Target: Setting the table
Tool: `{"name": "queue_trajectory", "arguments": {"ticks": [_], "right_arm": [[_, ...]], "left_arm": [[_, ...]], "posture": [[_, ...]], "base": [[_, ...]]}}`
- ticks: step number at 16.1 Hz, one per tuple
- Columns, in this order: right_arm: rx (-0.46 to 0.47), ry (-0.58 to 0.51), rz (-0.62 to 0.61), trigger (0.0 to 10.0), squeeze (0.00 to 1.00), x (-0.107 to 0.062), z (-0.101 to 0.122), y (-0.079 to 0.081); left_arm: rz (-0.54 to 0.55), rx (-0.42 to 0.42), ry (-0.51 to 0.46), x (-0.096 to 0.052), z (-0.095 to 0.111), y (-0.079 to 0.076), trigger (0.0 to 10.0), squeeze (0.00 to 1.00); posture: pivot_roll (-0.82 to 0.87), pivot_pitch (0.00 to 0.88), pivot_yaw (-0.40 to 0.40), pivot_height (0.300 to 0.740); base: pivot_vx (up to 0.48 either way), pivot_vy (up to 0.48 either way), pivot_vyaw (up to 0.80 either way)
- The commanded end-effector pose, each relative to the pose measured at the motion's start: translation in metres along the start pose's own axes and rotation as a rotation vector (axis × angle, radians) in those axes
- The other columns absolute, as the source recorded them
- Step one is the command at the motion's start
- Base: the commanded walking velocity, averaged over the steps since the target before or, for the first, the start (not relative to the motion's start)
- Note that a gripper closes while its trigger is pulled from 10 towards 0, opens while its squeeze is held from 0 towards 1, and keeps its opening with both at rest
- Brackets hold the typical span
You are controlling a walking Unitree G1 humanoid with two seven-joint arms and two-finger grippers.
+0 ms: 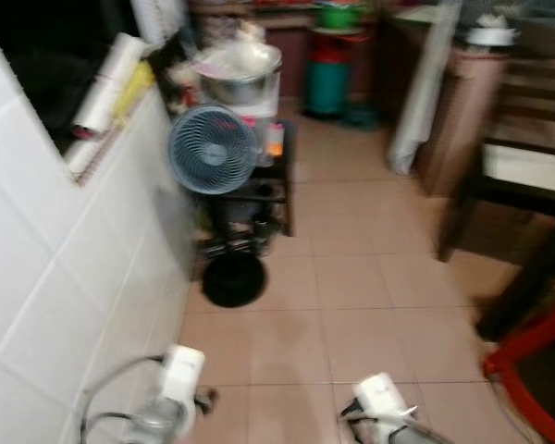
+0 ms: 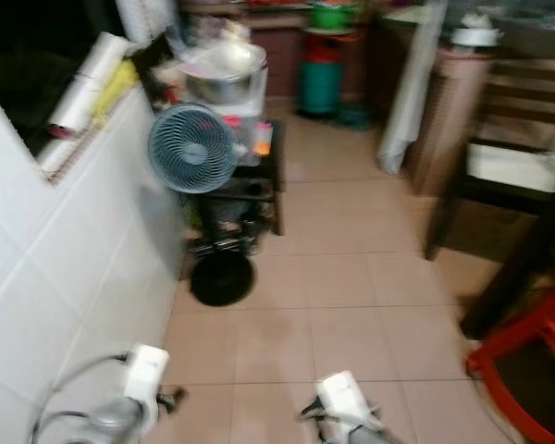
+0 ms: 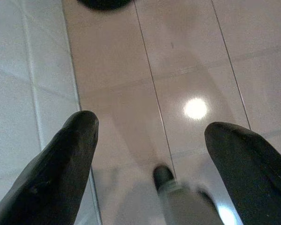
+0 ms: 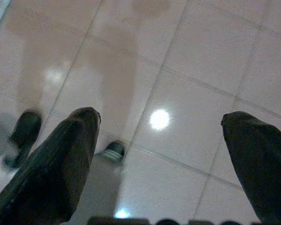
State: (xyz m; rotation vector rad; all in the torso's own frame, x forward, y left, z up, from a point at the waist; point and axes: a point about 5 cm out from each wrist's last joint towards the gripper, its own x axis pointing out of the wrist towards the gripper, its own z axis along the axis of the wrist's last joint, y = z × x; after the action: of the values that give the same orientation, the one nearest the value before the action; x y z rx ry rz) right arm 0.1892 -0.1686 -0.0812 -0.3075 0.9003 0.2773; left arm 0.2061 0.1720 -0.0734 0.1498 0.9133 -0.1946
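Black, long and spread wide apart, the two fingers of your left gripper (image 3: 147, 154) are hanging empty above the glossy pink floor tiles (image 3: 187, 56), with the white tiled wall (image 3: 23, 93) running just beside them. Your right gripper (image 4: 161, 159) is hanging the same way: fingers well apart, gripping nothing, pointing down at bare tile that is reflecting a ceiling light.

Item, both silver arms with white wrist housings, left (image 1: 178, 375) and right (image 1: 381, 398), are sitting low at the bottom of the head views.

Item, a round grey-blue table fan (image 1: 213, 148) is standing ahead on your left, near the wall, with a black round base (image 1: 233, 279) on the floor beneath it.

Item, a dark low shelf unit (image 1: 264, 199) is standing behind the fan, carrying a large metal bowl (image 1: 236, 74).

Item, a green and red cylinder (image 1: 328, 74) is standing further back.

Item, a dark wooden table (image 1: 527, 185) is sitting well off to your right, with a red plastic stool (image 1: 527, 370) near it.

You are looking at a blurred scene; no tableware can be made out.
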Motion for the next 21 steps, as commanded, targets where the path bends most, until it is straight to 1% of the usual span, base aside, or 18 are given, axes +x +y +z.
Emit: {"name": "queue_trajectory", "arguments": {"ticks": [1,6,8,11,12,14,17,18,21], "right_arm": [[0.004,-0.025,0.030,10.0,0.00,0.003,0.009,0.011],[-0.006,-0.024,0.034,10.0,0.00,0.003,0.008,0.012],[-0.010,-0.026,0.036,10.0,0.00,0.003,0.009,0.012],[-0.016,-0.028,0.037,10.0,0.00,0.003,0.010,0.011],[-0.017,-0.023,0.034,10.0,0.00,0.003,0.009,0.009],[-0.018,-0.013,0.030,10.0,0.00,0.002,0.006,0.006],[-0.020,0.007,0.030,10.0,0.00,0.001,0.000,0.008],[-0.020,0.014,0.030,10.0,0.00,0.001,-0.002,0.009],[-0.027,0.017,0.031,10.0,0.00,0.001,-0.001,0.008]], "left_arm": [[0.039,0.015,-0.004,-0.002,0.003,0.017,10.0,0.00],[0.055,0.009,0.005,-0.003,0.002,0.018,10.0,0.00],[0.068,0.003,0.006,-0.003,0.001,0.019,10.0,0.00],[0.058,0.001,-0.001,-0.003,0.002,0.018,10.0,0.00],[0.058,0.002,-0.001,-0.002,0.003,0.018,10.0,0.00],[0.058,0.003,0.000,-0.002,0.003,0.018,10.0,0.00],[0.059,0.006,0.001,-0.002,0.003,0.018,10.0,0.00],[0.068,-0.012,-0.002,-0.002,0.003,0.018,10.0,0.00],[0.088,-0.008,0.014,-0.002,0.001,0.019,10.0,0.00]], "posture": [[-0.04,0.000,0.027,0.740],[-0.04,0.000,0.026,0.740],[-0.04,0.000,0.026,0.740],[-0.04,0.000,0.023,0.740],[-0.04,0.000,0.020,0.740],[-0.04,0.000,0.019,0.740],[-0.04,0.000,0.019,0.740],[-0.04,0.000,0.022,0.740],[-0.04,0.000,0.022,0.740]], "base": [[0.424,0.000,0.00],[0.395,0.000,0.00],[0.000,0.000,0.00],[0.000,0.000,0.00],[0.000,0.000,0.00],[0.000,-0.409,0.00],[0.000,-0.469,0.00],[0.000,0.000,0.00],[0.000,0.000,0.00]]}}
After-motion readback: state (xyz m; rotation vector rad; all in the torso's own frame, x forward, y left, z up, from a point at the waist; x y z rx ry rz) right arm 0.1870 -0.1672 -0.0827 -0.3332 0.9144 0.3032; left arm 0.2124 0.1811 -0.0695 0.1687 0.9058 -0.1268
